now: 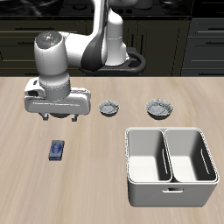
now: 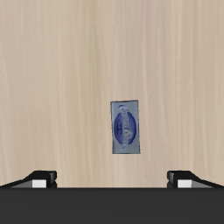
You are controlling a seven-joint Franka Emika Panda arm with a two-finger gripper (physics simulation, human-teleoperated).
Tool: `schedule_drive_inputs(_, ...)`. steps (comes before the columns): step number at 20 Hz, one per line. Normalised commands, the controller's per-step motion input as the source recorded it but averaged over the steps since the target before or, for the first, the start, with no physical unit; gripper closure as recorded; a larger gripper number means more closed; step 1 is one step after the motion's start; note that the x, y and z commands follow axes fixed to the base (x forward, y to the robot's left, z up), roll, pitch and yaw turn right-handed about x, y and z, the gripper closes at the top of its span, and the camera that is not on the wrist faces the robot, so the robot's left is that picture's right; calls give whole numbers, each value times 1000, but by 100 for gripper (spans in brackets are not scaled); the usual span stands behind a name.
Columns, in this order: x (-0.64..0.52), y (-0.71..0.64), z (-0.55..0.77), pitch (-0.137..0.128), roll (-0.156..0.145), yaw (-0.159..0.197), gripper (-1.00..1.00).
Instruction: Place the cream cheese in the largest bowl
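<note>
The cream cheese [image 1: 58, 150] is a small flat blue box lying on the left of the table; it also shows in the wrist view [image 2: 126, 128]. My gripper [image 1: 57, 116] hangs above the table just behind the box, open and empty, with both fingertips [image 2: 39, 178] spread wide. Two grey-speckled bowls with light rims stand farther back: a smaller bowl [image 1: 109, 108] and a wider bowl [image 1: 158, 108]. A third bowl does not show clearly; the gripper hand may hide it, so I cannot tell which bowl is the largest.
A white two-compartment bin [image 1: 170, 166] stands near the table's front edge, in front of the two visible bowls. The robot's arm and base [image 1: 105, 44] rise at the back of the table.
</note>
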Motion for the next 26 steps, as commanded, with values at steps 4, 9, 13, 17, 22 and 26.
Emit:
schedule_drive_inputs(4, 8, -18, -149, 11, 0, 8, -100)
schedule_drive_inputs(9, -9, -56, -135, 8, -9, 12, -100)
schedule_drive_inputs(13, 30, -81, -86, 5, -11, 16, -100)
schedule_drive_inputs(17, 57, -65, -148, 14, -20, 11, -100)
schedule_drive_inputs(22, 46, -77, -166, 17, -15, 8, -100)
schedule_drive_inputs(26, 13, 18, -187, 22, 3, 10, -100)
